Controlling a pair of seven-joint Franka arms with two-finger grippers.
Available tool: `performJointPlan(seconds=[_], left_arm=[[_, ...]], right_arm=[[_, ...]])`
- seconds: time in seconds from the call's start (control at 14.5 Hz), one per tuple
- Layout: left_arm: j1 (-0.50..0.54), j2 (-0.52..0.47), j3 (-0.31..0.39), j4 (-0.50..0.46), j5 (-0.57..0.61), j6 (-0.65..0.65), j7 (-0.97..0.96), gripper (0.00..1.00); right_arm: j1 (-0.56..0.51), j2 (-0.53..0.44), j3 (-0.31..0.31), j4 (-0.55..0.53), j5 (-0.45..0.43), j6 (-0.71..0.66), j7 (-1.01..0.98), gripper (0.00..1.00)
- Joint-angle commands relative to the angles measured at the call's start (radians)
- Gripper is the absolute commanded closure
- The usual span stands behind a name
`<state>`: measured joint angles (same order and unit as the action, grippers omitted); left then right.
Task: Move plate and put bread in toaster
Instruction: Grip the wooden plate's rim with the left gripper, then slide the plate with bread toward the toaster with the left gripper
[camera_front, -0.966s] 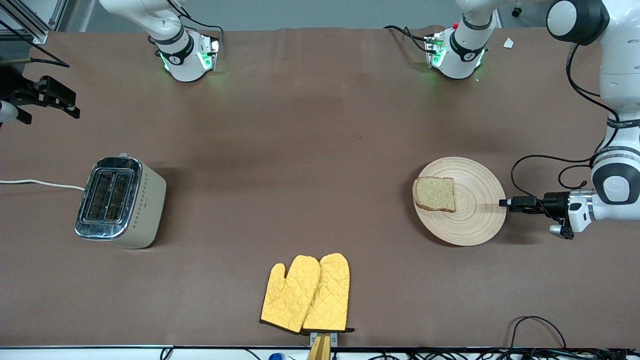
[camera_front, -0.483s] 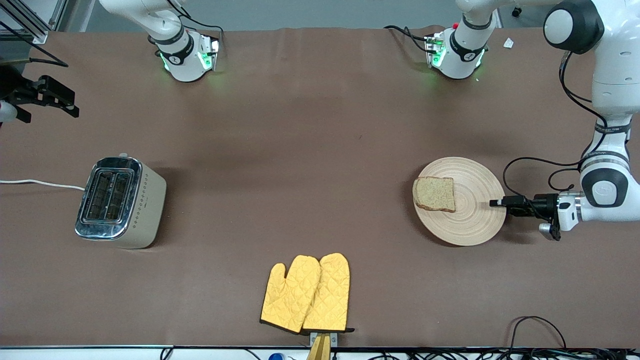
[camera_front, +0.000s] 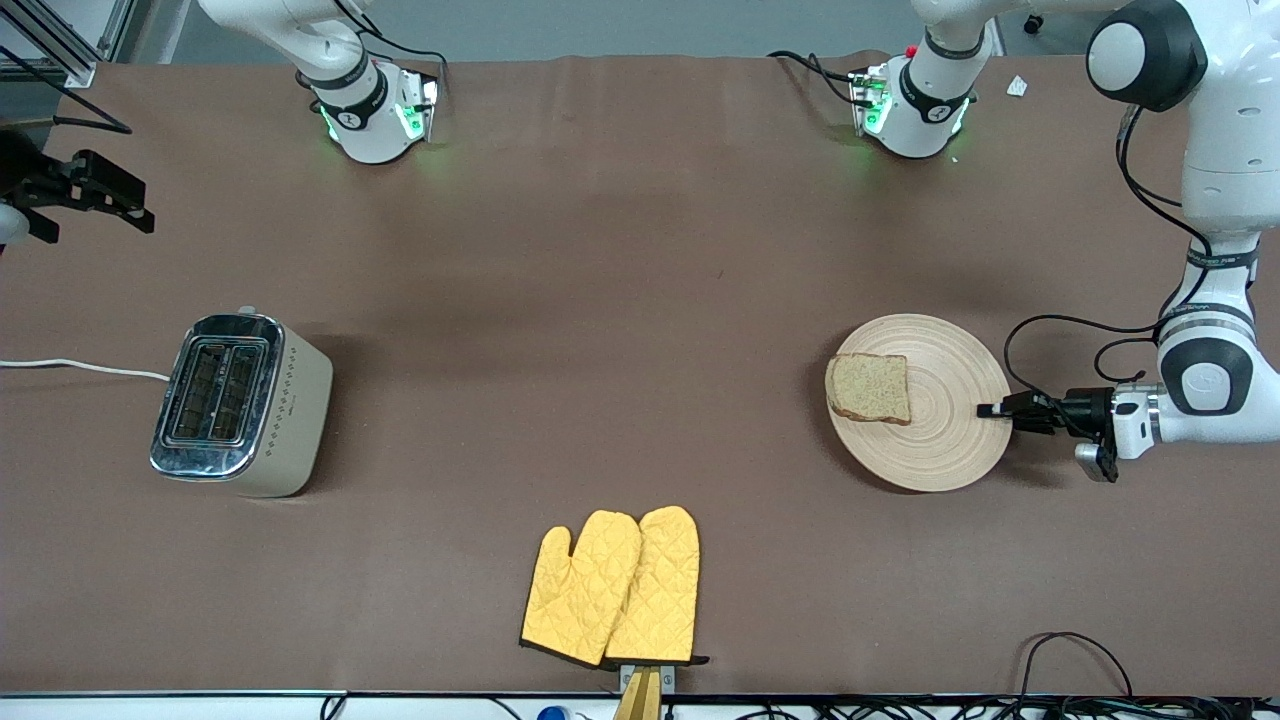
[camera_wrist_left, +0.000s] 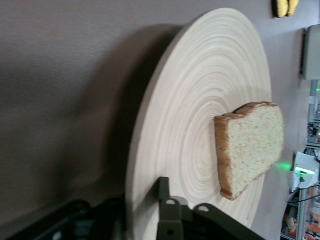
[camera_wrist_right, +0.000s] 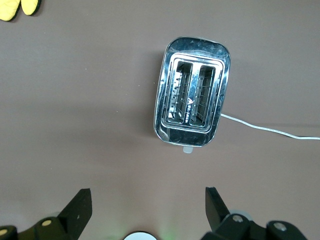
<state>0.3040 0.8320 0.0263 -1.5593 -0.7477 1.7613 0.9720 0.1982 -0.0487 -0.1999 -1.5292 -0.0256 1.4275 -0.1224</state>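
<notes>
No words, brand names or numbers can be read anywhere. The boxy cream toaster with the shiny chrome top bears a small triangular sign between its two slots, its content too small to tell, and a row of tiny diamond-like marks runs along its cream side.

My brown worktop carries a toaster near the right arm's end, its white cord trailing off that edge; a wooden plate near the left arm's end; and yellow oven mitts by the camera-side edge.
</notes>
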Motion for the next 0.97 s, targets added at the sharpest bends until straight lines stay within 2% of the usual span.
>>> performJointPlan(seconds=[0.0, 0.28, 0.48, 0.69, 0.9], left_arm=[[0.0, 0.01, -0.002, 0.012, -0.027, 0.0, 0.042, 0.99], [-0.008, 0.003, -0.037, 0.012, -0.097, -0.08, 0.016, 0.99], [-0.014, -0.001, -0.107, 0.013, -0.16, -0.08, -0.083, 0.99], [-0.071, -0.002, -0.161, 0.036, -0.199, -0.008, -0.18, 1.0], [-0.195, -0.002, -0.177, 0.041, -0.306, 0.088, -0.259, 0.99]], right_arm=[[-0.006, 0.006, 0.004, 0.012, -0.01, -0.012, -0.005, 0.0], [-0.005, 0.007, 0.004, 0.012, -0.005, -0.012, -0.006, 0.0], [-0.005, 0.007, 0.004, 0.012, -0.005, -0.012, -0.008, 0.0], [-0.009, 0.009, 0.0, 0.011, -0.017, -0.007, -0.011, 0.0], [-0.019, 0.013, 0.0, 0.012, -0.019, -0.007, -0.011, 0.0]])
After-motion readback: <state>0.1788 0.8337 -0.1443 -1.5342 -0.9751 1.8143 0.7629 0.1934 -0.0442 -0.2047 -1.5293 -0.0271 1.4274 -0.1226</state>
